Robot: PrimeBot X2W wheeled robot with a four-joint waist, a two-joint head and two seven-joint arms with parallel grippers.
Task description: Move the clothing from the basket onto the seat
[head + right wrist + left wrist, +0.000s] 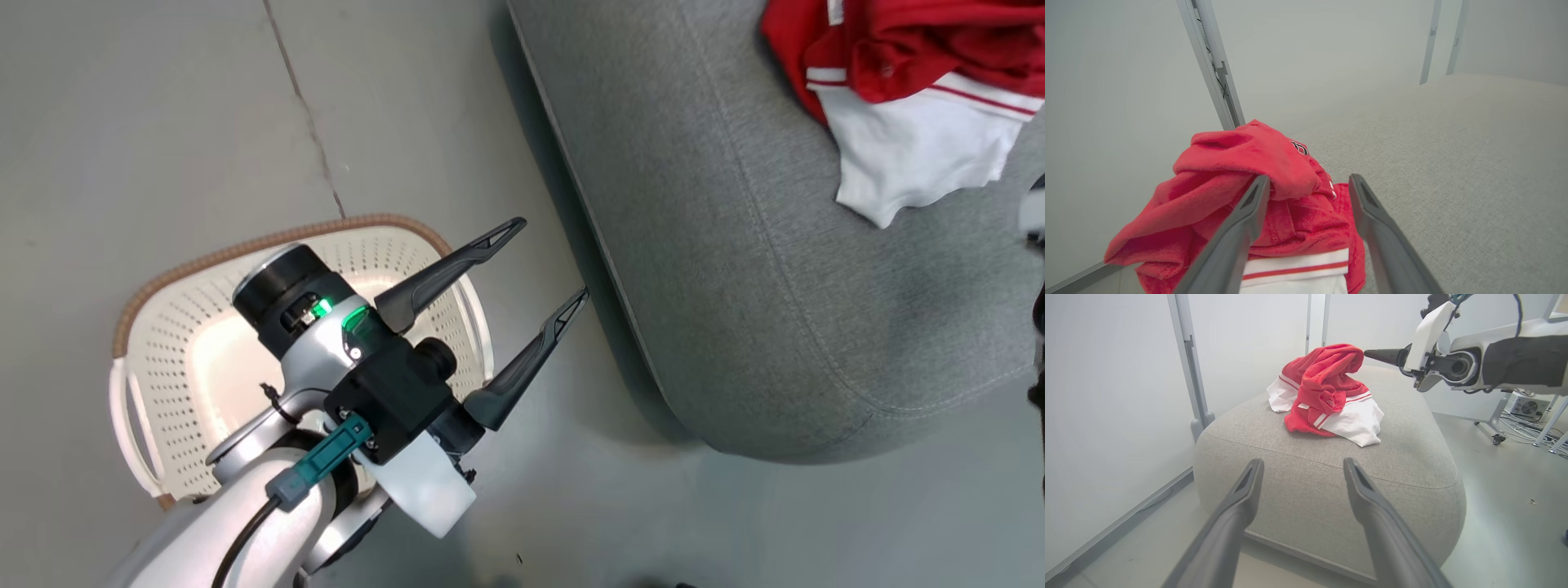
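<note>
1. The left gripper (553, 256) is wide open and holds nothing, by the basket (245, 245).
2. The right gripper (1309, 178) is wide open, touching the clothing (1237, 163).
3. The clothing lies piled on the seat (735, 245).

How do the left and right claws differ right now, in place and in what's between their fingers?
The left claw hangs over the floor between the basket and the sofa; the right claw is over the sofa, at the clothes. The left claw's fingers have nothing between them; the right claw's have red fabric between them. Both stand open.
</note>
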